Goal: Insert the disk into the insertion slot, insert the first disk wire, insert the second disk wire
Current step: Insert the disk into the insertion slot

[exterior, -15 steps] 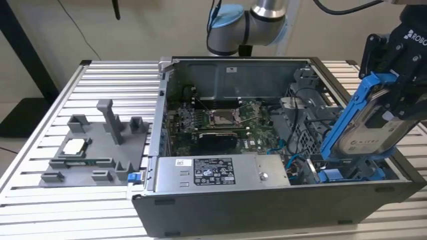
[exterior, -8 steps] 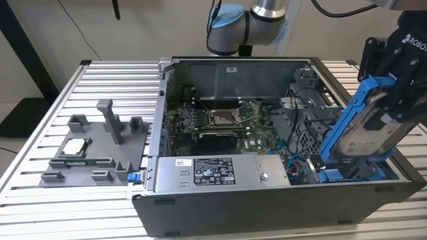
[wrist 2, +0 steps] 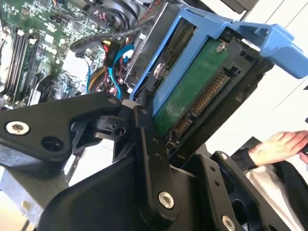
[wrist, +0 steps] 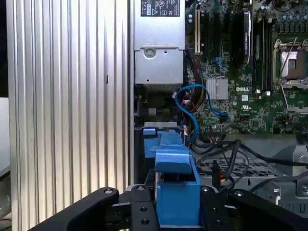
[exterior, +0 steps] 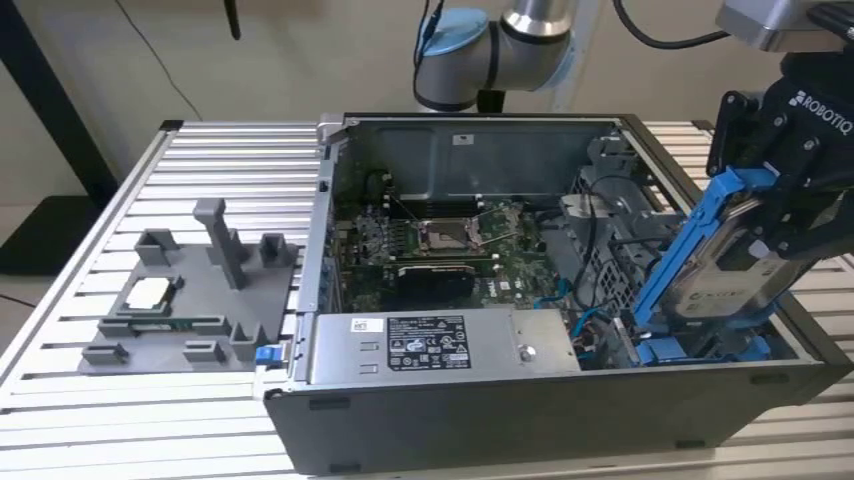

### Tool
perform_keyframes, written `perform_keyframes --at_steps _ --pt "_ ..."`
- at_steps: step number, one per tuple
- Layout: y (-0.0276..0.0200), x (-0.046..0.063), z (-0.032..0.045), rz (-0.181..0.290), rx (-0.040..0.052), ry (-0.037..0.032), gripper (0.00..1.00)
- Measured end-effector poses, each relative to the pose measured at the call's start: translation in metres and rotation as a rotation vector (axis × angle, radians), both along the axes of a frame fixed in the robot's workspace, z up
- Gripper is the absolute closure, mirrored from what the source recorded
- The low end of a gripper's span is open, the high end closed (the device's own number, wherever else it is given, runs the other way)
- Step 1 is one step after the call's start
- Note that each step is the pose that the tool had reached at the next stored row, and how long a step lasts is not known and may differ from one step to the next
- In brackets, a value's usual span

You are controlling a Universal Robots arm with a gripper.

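My arm: silver tube, pale-blue joint caps.
My cable: thin, black.
My claw: matte black, angular links, white lettering.
My screws: silver, round, sunk into links.

**Tally on the bench**

One computer case on one ribbed table, holding one motherboard and one power supply box. One gripper, one disk. One grey fixture plate at the exterior view's left. One hand.
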State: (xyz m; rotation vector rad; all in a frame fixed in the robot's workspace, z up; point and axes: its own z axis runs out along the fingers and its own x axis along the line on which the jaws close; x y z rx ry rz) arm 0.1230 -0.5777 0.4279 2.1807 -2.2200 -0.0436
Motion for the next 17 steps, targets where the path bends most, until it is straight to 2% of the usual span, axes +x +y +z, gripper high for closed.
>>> perform_keyframes --at_steps 2,6,9,17 --pt "0.0 0.0 -0.0023 0.0 0.0104 0.0 0.67" --pt "0.0002 0.0 -0.0077 0.0 0.0196 0.0 0.67" --pt "0.0002 0.0 -0.0108 0.0 0.0303 0.0 0.67" --pt "0.0001 0.0 -0.0179 0.0 0.0316 0.0001 0.67"
